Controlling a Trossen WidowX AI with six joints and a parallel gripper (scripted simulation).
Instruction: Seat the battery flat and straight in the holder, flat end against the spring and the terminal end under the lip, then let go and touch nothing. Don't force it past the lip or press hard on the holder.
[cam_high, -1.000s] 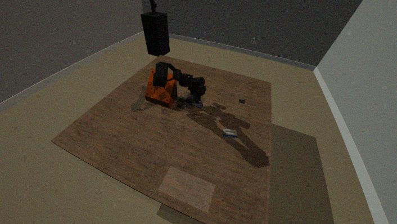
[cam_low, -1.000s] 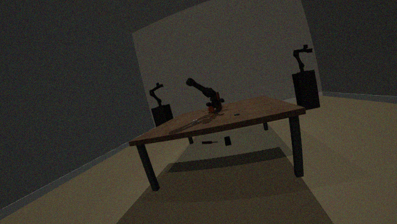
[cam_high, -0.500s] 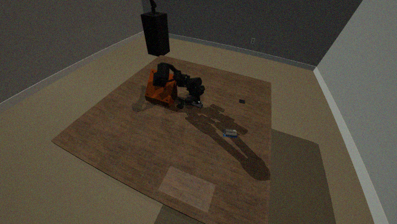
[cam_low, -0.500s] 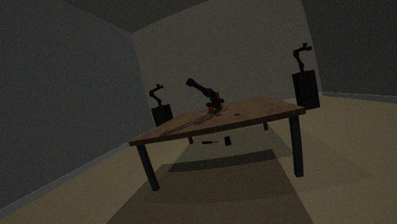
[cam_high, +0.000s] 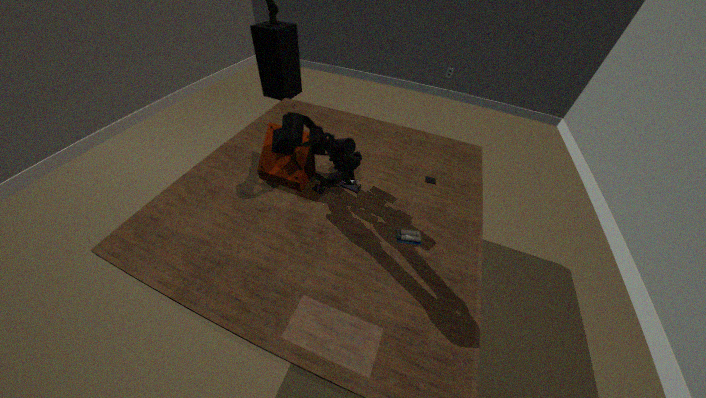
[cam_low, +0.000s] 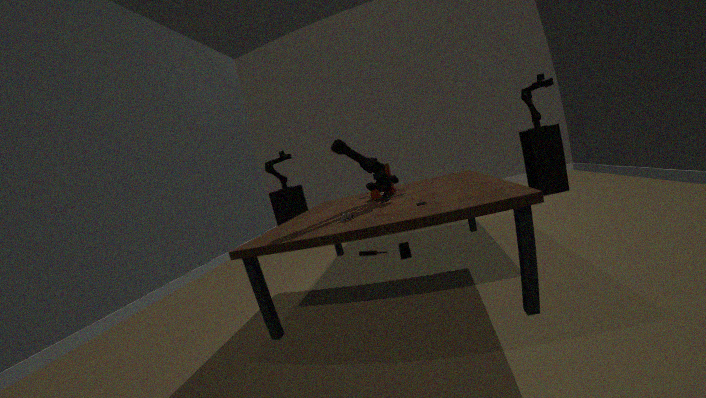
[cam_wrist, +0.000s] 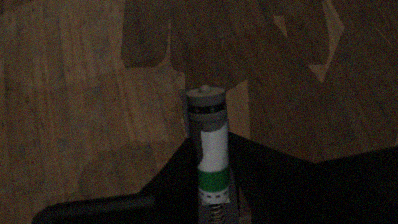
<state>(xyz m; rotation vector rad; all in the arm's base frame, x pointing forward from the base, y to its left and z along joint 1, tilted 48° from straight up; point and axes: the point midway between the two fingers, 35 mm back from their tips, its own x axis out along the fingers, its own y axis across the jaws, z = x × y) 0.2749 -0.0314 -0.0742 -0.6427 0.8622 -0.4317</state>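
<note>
Over on the wooden table (cam_high: 210, 260) the arm (cam_high: 320, 145) is folding low beside its orange base (cam_high: 285, 162), and the holder (cam_high: 409, 236) is sitting close by it, right at the gripper. Meanwhile the gripper (cam_high: 350, 184) is pinching the battery (cam_wrist: 212, 145), which is sticking straight out ahead of the wrist camera, metal cap leading. I'm guessing the worry is it arriving tilted or reversed, jamming under the lip or pushing hard on the holder.
</note>
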